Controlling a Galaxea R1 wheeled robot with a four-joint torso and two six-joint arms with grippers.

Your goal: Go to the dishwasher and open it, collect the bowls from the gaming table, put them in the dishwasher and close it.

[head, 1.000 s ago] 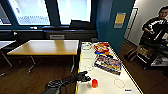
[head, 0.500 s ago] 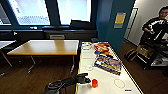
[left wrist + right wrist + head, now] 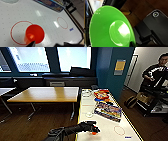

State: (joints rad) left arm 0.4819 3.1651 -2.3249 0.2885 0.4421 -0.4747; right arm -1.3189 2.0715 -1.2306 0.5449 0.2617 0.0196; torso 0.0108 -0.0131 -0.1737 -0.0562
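Observation:
The gaming table (image 3: 107,133) is long and white-topped with a yellow edge strip. Near its front end stands a small orange bowl-like cup (image 3: 93,132) inside a red printed ring (image 3: 15,32). My left gripper (image 3: 94,129) reaches in from the left and hovers right over the cup (image 3: 35,33), open, with one dark fingertip (image 3: 31,44) at its near rim. A bright green bowl (image 3: 111,28) sits tilted close to the right wrist camera, above the wooden floor, and my right gripper is shut on its rim. A pale bowl (image 3: 86,93) and a small clear one (image 3: 89,114) lie further along the table.
Colourful game boxes (image 3: 108,111) lie along the table's right side. A wooden-topped table (image 3: 47,94) stands to the left with a floor gap between. A person (image 3: 155,72) with a control rig stands at the right, a bag (image 3: 130,101) on the floor nearby.

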